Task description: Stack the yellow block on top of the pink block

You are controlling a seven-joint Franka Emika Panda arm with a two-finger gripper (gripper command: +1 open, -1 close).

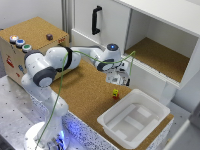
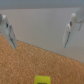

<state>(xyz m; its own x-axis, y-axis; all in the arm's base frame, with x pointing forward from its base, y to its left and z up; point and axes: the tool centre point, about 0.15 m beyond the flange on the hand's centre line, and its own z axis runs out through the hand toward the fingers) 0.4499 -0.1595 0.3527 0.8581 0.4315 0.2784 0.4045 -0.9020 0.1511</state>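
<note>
The yellow block (image 1: 115, 91) rests on the pink block, close to the white tub. A reddish patch directly under it reads as the pink block (image 1: 115, 95), with the yellow one on top of it. My gripper (image 1: 120, 82) hangs a little above and behind this pair, open, with nothing between its fingers. In the wrist view the two fingers (image 2: 10, 34) stand wide apart and the gripper (image 2: 40, 45) holds only air. The yellow block (image 2: 42, 79) shows at the picture's edge, below the fingers. The pink block is hidden in that view.
A white tub (image 1: 150, 107) stands at the table's front corner, just beside the blocks. Behind is a white cabinet with an open cork-floored compartment (image 1: 160, 57) and a black handle (image 1: 96, 20). A cork box with coloured buttons (image 1: 37, 30) is at the exterior view's left. A green cable (image 1: 62, 85) hangs along the arm.
</note>
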